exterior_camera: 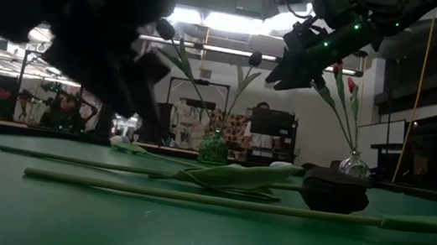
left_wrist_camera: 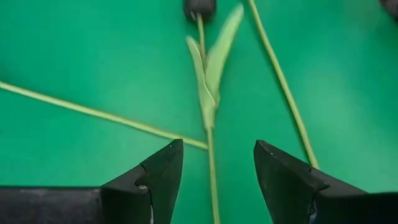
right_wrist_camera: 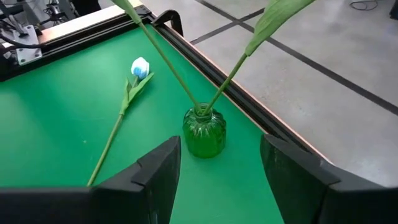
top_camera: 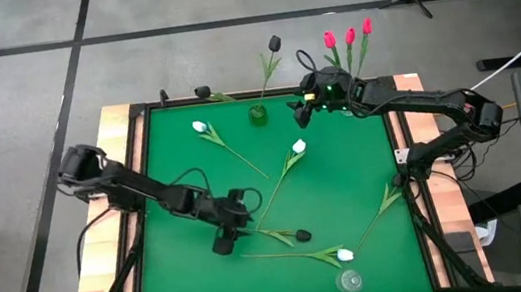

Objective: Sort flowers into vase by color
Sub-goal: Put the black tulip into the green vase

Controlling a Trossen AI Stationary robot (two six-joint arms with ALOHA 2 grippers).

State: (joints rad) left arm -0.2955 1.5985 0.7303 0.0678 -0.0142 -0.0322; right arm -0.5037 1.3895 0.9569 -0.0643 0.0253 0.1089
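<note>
A black tulip (top_camera: 301, 233) lies on the green table (top_camera: 344, 165), its stem (left_wrist_camera: 212, 174) running toward my left gripper (top_camera: 225, 241). That gripper (left_wrist_camera: 217, 146) hovers open above the stem's end, one finger on either side, touching nothing. Three white tulips (top_camera: 299, 146) (top_camera: 200, 127) (top_camera: 345, 254) also lie flat. At the far edge stands a green vase (right_wrist_camera: 204, 132) holding two stems of black tulips (top_camera: 274, 41). My right gripper (right_wrist_camera: 219, 140) hangs open just right of that vase, raised above the table.
An empty clear vase (top_camera: 349, 281) stands at the near edge. A clear vase (exterior_camera: 354, 166) with three red tulips (top_camera: 349, 35) stands at the far right. Another flower stem (top_camera: 384, 205) lies near the right edge. A raised dark rim (top_camera: 147, 161) frames the table.
</note>
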